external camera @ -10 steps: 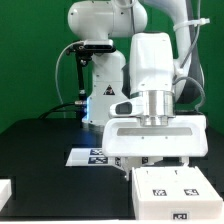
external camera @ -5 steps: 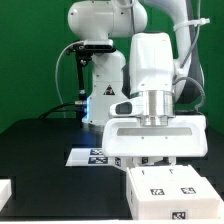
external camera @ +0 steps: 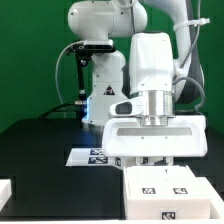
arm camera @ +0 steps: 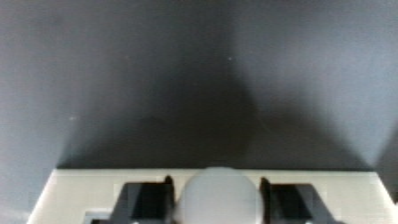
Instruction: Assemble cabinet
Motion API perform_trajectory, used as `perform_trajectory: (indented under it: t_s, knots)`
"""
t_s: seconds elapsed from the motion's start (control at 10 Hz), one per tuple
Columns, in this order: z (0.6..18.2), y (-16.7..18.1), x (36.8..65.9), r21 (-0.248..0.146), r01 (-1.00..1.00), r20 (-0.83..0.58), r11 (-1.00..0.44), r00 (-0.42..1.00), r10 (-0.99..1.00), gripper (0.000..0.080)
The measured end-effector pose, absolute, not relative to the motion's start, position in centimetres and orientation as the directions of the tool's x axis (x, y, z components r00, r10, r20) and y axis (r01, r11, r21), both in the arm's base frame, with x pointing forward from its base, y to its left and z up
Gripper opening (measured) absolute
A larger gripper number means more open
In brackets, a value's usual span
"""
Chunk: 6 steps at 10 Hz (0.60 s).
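The white cabinet box [external camera: 165, 195] with two square tags on its top sits at the exterior view's lower right. My gripper [external camera: 155, 164] slants down onto its far edge, and the box hides the fingertips. In the wrist view the gripped part [arm camera: 217, 200] shows as one blurred rounded white shape against the box's white edge [arm camera: 80, 190]. It sits between my gripper's two dark fingers. They appear shut on it. No flat panel shows.
The marker board [external camera: 88, 155] lies on the black table behind the box to the exterior view's left. Another white part [external camera: 5, 190] pokes in at the left edge. The arm's base [external camera: 100, 95] stands at the back before a green wall.
The cabinet box has shifted a little toward the exterior view's left. The gripper's hand has barely moved.
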<state>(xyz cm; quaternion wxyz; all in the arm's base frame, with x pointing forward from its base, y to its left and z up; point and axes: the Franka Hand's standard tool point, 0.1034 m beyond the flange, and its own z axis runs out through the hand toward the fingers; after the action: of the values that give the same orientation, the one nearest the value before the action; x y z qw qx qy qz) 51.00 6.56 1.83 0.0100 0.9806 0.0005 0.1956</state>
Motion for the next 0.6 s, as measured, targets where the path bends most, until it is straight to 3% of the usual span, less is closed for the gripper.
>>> perform_trajectory:
  t_s: [0.3,0.6]
  knots:
    - [1.9,6.7,51.0,0.017,-0.003,0.372,-1.000,0.928,0.003,0.0218]
    - [5.3,7.4,51.1,-0.025,-0.016,0.229,-1.000,0.973,-0.021,0.0218]
